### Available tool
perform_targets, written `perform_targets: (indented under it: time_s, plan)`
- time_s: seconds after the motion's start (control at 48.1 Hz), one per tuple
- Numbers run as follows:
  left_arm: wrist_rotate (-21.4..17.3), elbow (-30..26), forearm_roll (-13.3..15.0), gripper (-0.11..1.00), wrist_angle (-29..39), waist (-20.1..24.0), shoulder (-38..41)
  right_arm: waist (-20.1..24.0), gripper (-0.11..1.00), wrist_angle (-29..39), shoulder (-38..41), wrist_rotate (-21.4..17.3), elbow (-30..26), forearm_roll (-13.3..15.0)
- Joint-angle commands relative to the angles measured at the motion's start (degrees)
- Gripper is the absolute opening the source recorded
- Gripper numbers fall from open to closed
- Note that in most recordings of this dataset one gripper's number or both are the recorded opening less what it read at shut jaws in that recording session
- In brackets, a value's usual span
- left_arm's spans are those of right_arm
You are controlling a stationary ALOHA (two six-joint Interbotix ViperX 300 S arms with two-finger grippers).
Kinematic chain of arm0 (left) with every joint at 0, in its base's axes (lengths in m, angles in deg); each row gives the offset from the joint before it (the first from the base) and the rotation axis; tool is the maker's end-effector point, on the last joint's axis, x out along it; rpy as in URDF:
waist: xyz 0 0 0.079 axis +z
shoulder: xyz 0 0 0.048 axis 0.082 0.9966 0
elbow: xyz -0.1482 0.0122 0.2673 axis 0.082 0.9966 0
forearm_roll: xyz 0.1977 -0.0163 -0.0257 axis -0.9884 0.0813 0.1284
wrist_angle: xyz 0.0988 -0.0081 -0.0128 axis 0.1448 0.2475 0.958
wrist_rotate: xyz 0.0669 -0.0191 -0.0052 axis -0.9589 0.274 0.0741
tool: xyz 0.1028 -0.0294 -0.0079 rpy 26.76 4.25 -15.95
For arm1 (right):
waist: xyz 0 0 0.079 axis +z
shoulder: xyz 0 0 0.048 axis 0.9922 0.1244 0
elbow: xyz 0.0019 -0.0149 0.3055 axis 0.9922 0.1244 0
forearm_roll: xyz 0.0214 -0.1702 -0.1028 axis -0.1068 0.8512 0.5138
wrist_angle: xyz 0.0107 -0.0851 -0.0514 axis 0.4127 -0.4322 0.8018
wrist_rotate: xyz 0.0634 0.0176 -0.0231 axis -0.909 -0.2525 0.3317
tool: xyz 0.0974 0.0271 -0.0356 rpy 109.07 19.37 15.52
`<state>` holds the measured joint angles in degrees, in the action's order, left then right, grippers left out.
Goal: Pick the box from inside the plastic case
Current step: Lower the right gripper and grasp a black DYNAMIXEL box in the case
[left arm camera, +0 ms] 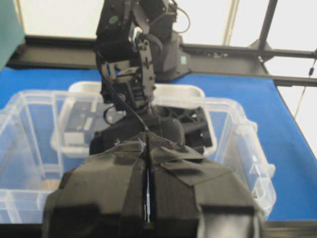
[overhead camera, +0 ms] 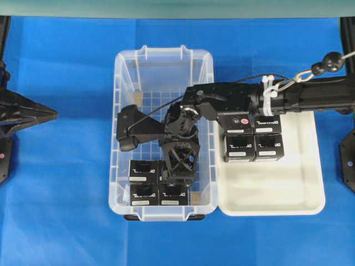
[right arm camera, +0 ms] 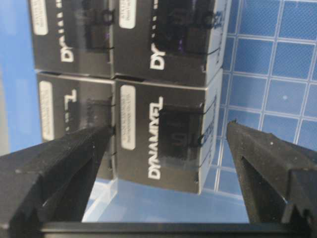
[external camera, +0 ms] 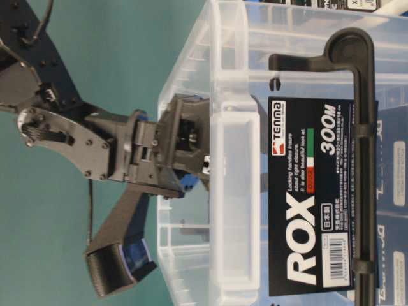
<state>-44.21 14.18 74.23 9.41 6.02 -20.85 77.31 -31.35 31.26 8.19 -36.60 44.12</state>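
Here the right gripper (right arm camera: 168, 144) hangs inside the clear ribbed plastic case (overhead camera: 125, 111), fingers (right arm camera: 54, 163) spread astride a small black cardboard box (right arm camera: 163, 139) at its near end, while the left gripper's (left arm camera: 147, 198) fingers are clenched.

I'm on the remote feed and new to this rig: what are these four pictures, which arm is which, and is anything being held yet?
You have two robot arms over a blue table. The overhead view shows everything: the clear plastic case in the middle and a white tray beside it, both holding small black boxes. The right arm reaches across into the case; its right gripper hangs over the four boxes there. The right wrist camera looks past that gripper's two open fingers, which sit either side of one box without touching it. The left gripper waits at the table's edge, shut and empty, as its own wrist camera shows. The table-level view looks sideways at the case wall. Nothing is held yet.
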Motion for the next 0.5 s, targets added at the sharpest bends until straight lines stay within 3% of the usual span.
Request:
perform_targets:
  time_s: [0.0, 0.478]
  plan:
    - [0.00, -1.67, -0.18, -0.04, -0.35, 0.09, 0.26, 0.00, 0.99, -0.35, 0.88, 0.35, 0.18, -0.35]
    - [-0.09, -1.67, -0.18, -0.04, -0.18, 0.18, 0.26, -2.81, 0.98, -1.85, 1.93, 0.26, 0.53, 0.09]
